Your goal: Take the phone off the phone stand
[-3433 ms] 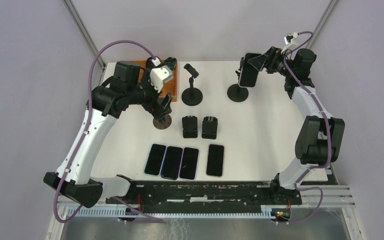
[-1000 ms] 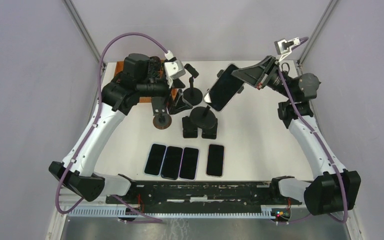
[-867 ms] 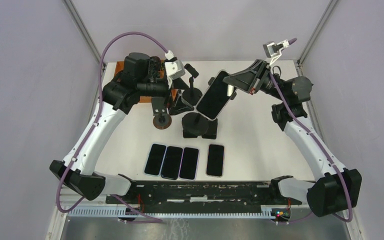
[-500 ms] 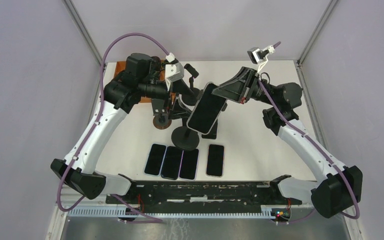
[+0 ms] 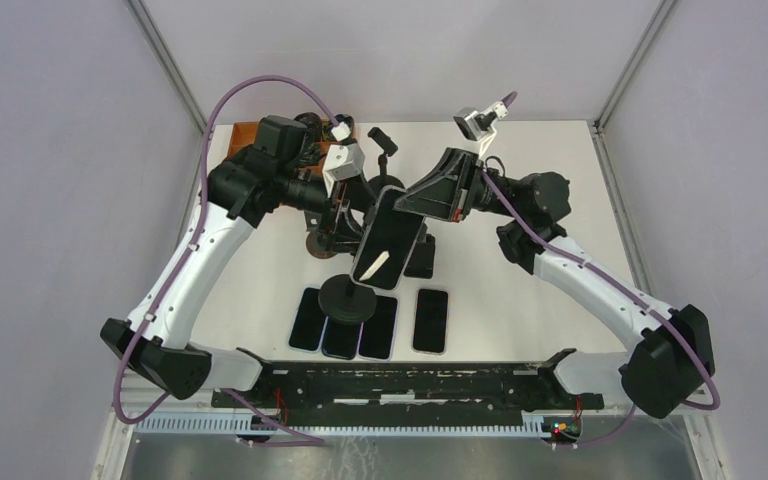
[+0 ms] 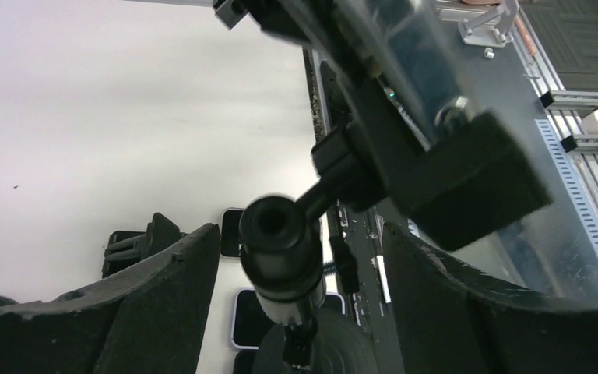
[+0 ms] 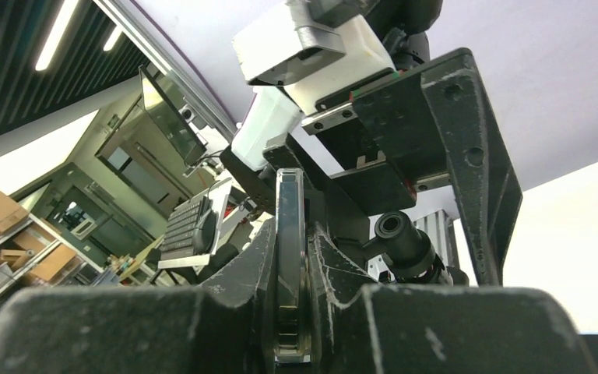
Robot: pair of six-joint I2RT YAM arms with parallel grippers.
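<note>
In the top view, the black phone [image 5: 384, 240] hangs tilted above the table, still clamped in its phone stand, whose round base [image 5: 348, 298] floats over the row of flat phones. My right gripper [image 5: 412, 203] is shut on the phone's upper end; the right wrist view shows the phone's edge [image 7: 290, 257] pinched between the fingers [image 7: 241, 288]. My left gripper [image 5: 345, 222] is open. Its two fingers [image 6: 156, 296] stand either side of the stand's stem [image 6: 280, 249] with gaps on both sides. The stand's clamp [image 6: 467, 171] shows above.
Several phones [image 5: 430, 320] lie flat in a row near the front edge. Two small folding stands [image 5: 420, 262] sit behind them, partly hidden. Another stand [image 5: 384, 142] and a round base [image 5: 318, 246] are further back, beside a brown board [image 5: 243, 130].
The right arm has carried the phone and its stand forward and leftward, lifting the stand off the table. The left gripper has moved around the stand's stem and its jaws have narrowed somewhat.
</note>
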